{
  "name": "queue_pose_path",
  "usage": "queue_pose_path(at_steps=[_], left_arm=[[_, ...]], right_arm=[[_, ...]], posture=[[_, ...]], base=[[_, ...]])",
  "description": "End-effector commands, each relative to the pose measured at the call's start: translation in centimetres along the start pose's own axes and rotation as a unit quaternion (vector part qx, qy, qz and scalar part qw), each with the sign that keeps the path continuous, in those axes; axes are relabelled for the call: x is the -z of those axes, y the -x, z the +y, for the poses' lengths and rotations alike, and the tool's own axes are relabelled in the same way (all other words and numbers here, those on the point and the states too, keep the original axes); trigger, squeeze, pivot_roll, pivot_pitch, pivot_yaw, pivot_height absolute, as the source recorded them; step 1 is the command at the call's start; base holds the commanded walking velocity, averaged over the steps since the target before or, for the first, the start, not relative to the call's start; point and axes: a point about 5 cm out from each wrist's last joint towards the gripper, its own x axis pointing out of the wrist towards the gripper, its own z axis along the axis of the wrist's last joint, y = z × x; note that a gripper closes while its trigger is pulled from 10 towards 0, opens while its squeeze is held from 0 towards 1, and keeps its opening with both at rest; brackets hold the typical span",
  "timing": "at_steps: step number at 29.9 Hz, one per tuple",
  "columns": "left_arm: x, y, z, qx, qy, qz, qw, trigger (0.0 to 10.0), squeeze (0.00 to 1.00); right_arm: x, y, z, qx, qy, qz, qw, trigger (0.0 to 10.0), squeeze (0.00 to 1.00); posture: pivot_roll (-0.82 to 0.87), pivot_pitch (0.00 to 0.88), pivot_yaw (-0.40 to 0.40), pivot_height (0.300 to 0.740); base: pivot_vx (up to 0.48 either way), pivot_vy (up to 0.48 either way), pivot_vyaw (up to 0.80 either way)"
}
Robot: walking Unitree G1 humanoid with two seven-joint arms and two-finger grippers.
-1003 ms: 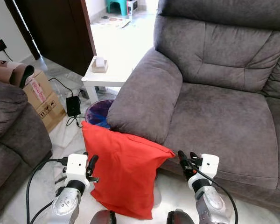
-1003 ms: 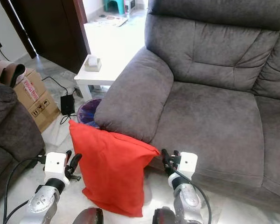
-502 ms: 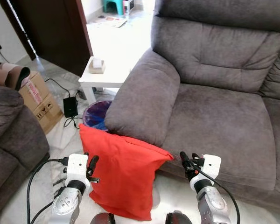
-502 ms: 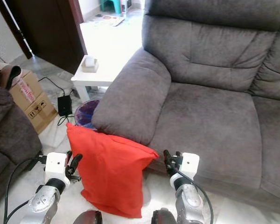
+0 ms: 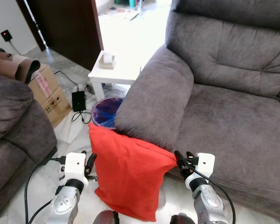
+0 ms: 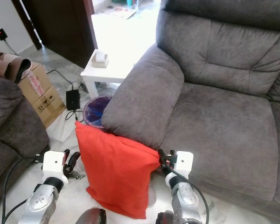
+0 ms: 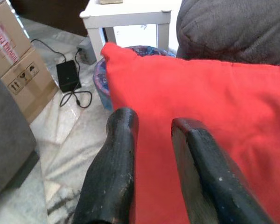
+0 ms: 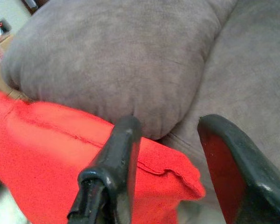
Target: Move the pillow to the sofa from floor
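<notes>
Leaning upright against the front of the sofa armrest, the red pillow stands on the marble floor, its top edge pressed under the armrest's rounded end and its lower corner resting on the tiles. The left gripper sits just beside the pillow's left edge, its 2 black fingers spread apart with the red fabric in front of them. The right gripper is at the pillow's upper right corner, fingers parted and the corner lying in the gap between them, not pinched. Behind the pillow a blue bin stands tight against the armrest, with a white side table beyond it carrying a small box. To the left, open tile runs between the pillow and another grey couch; a cardboard box and a black adapter with cable lie there. The sofa's seat cushion is broad and flat to the right of the armrest.
</notes>
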Motion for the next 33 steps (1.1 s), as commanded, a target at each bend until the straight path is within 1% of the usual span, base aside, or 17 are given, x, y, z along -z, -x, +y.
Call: queue_pose_path(at_steps=[1,2,3,5,7,9,11,12,19,20,21,23,25,26,27,31,33], left_arm=[[0.7,0.6,0.5,-0.008,0.003,0.015,1.0,10.0,0.0],[0.6,0.6,0.5,-0.008,0.003,0.015,1.0,10.0,0.0],[0.6,0.5,0.5,-0.008,0.003,0.015,1.0,10.0,0.0],[0.6,0.5,0.6,-0.007,0.002,0.014,1.0,10.0,0.0],[0.6,0.5,0.7,-0.008,0.002,0.014,1.0,10.0,0.0],[0.6,0.5,0.7,-0.008,0.002,0.014,1.0,10.0,0.0],[0.6,0.5,0.7,-0.007,0.002,0.015,1.0,10.0,0.0],[0.6,0.6,0.6,-0.002,0.003,0.016,1.0,10.0,0.0],[0.5,0.7,0.7,0.0,0.001,0.014,1.0,10.0,0.0],[0.5,0.8,0.7,-0.001,0.001,0.013,1.0,10.0,0.0],[0.5,0.8,0.7,-0.001,0.0,0.013,1.0,10.0,0.0],[0.4,1.0,0.7,0.0,-0.001,0.011,1.0,10.0,0.0],[0.4,1.1,0.7,0.0,-0.001,0.011,1.0,10.0,0.0],[0.3,1.1,0.7,0.0,-0.001,0.01,1.0,10.0,0.0],[0.2,1.2,0.7,0.0,-0.002,0.008,1.0,10.0,0.0],[-0.1,1.4,0.7,-0.001,0.001,0.003,1.0,10.0,0.0],[-0.6,1.6,0.8,-0.012,0.017,-0.004,1.0,10.0,0.0]], right_arm=[[0.6,0.3,0.1,-0.018,0.032,0.021,0.999,10.0,0.9],[0.7,0.3,0.2,-0.043,0.085,0.034,0.995,10.0,1.0],[0.7,0.3,0.1,-0.059,0.127,0.045,0.989,10.0,1.0],[0.4,0.1,-0.3,-0.063,0.18,0.054,0.98,10.0,1.0],[-0.2,-0.1,-0.8,-0.077,0.256,0.056,0.962,10.0,1.0],[-0.3,-0.1,-0.8,-0.082,0.269,0.057,0.958,10.0,1.0],[-0.3,-0.2,-0.9,-0.095,0.315,0.068,0.942,10.0,1.0],[-0.1,-0.2,-1.1,-0.11,0.353,0.094,0.924,10.0,0.0],[0.0,-0.4,-1.3,-0.108,0.399,0.107,0.904,10.0,0.0],[0.1,-0.5,-1.1,-0.111,0.409,0.11,0.899,10.0,0.34],[0.1,-0.6,-0.9,-0.114,0.426,0.112,0.89,10.0,0.96],[0.2,-0.7,-0.6,-0.118,0.446,0.112,0.88,10.0,1.0],[0.2,-0.8,-0.5,-0.115,0.445,0.112,0.881,10.0,1.0],[0.1,-0.8,-0.5,-0.112,0.445,0.112,0.882,10.0,0.59],[0.0,-1.1,-0.3,-0.108,0.45,0.112,0.879,10.0,0.0],[-0.2,-1.5,0.1,-0.102,0.452,0.11,0.88,10.0,0.0],[-0.5,-1.7,0.4,-0.105,0.464,0.102,0.874,10.0,0.0]], posture=[[0.02,0.191,0.042,0.63],[0.02,0.191,0.042,0.63],[0.02,0.191,0.041,0.63],[0.03,0.191,0.041,0.63],[0.03,0.189,0.044,0.63],[0.03,0.189,0.045,0.63],[0.03,0.189,0.045,0.63],[0.03,0.185,0.051,0.63],[0.04,0.183,0.052,0.63],[0.05,0.183,0.054,0.63],[0.05,0.184,0.054,0.63],[0.06,0.185,0.056,0.63],[0.06,0.186,0.056,0.63],[0.06,0.186,0.056,0.63],[0.07,0.194,0.057,0.63],[0.09,0.211,0.052,0.63],[0.12,0.227,0.048,0.63]], base=[[0.0,0.0,0.0],[0.0,0.0,0.0],[0.0,0.0,0.0],[0.0,0.0,0.0],[0.0,0.0,0.0],[0.0,0.0,0.0],[0.0,0.0,0.0],[0.0,0.0,0.0],[0.0,0.0,0.0],[0.0,0.0,0.0],[0.0,0.0,0.0],[0.0,0.0,0.0],[0.0,0.0,0.0],[0.0,0.0,0.0],[0.0,0.0,0.0],[0.0,0.0,0.0],[0.0,0.0,0.0]])
